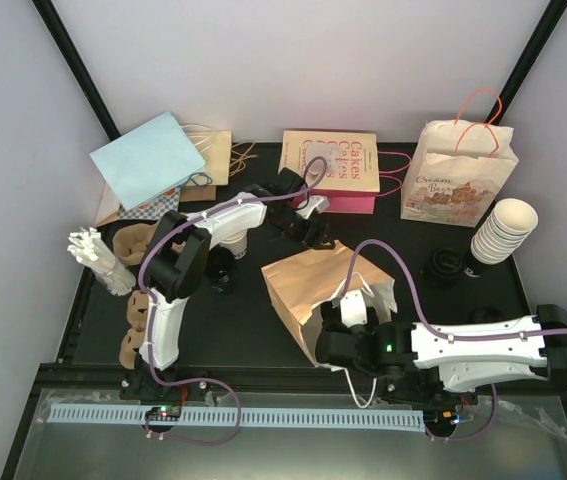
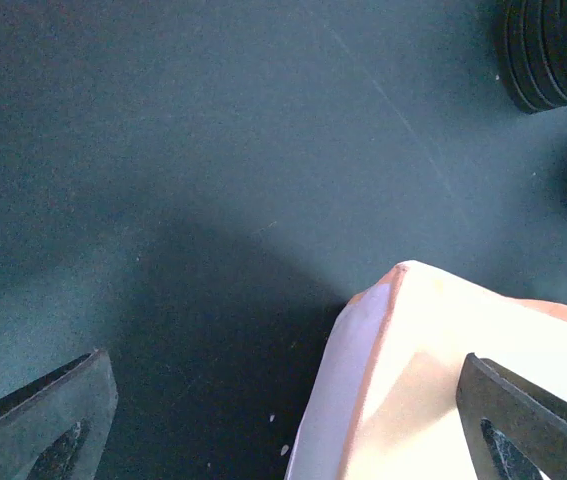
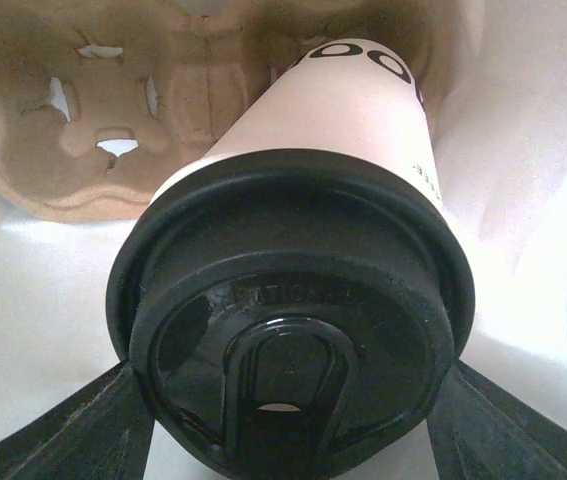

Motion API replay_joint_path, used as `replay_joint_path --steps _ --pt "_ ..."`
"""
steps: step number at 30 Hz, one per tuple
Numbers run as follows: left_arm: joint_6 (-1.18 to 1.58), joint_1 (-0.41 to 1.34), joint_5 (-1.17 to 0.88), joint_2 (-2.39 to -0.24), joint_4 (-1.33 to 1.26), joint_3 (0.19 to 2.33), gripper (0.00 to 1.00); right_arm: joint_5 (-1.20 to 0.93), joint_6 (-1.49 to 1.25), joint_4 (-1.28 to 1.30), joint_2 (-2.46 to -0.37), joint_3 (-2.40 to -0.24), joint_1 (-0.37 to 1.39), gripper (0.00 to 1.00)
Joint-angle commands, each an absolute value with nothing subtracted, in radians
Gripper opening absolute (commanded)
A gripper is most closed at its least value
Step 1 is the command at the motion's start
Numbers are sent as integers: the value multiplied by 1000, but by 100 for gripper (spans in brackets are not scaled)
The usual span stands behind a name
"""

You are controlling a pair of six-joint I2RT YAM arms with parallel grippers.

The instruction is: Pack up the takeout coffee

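The takeout coffee (image 3: 348, 110), a cream cup with a black lid (image 3: 293, 320), lies lid-first toward the right wrist camera. My right gripper (image 3: 288, 420) is shut on it, a finger pressed against each side of the lid. Cup and gripper are inside the white-lined brown paper bag (image 1: 308, 280), which lies on its side mid-table. A brown pulp carrier (image 3: 83, 130) sits deeper in the bag, behind the cup. My left gripper (image 2: 283, 430) hangs open over the bag's far corner (image 2: 443, 340), holding nothing. From above, the right gripper (image 1: 358, 315) is at the bag's mouth.
A stack of cream cups (image 1: 503, 232) and black lids (image 1: 445, 265) stand at the right. Printed paper bags (image 1: 458, 175) (image 1: 328, 165) and a light blue bag (image 1: 148, 160) line the back. More pulp carriers (image 1: 138, 310) lie at the left edge.
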State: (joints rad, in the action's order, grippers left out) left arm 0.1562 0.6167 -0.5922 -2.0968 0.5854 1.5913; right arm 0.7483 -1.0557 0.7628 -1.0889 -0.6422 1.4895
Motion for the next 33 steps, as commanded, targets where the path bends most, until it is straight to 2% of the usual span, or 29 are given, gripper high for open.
replay_joint_path --steps 1,18,30,33 --pt "121 629 -644 -2102 567 1619 95 747 -1049 747 -1076 -624 1474 28" --pt "61 685 -739 -2144 582 1635 84 724 -999 709 -1070 -605 1387 29" --pt "26 715 -735 -2082 568 1584 79 793 -1156 891 -1048 -625 1351 37" --pt "7 725 -742 -2071 567 1569 79 797 -1115 858 -1043 -623 1348 40"
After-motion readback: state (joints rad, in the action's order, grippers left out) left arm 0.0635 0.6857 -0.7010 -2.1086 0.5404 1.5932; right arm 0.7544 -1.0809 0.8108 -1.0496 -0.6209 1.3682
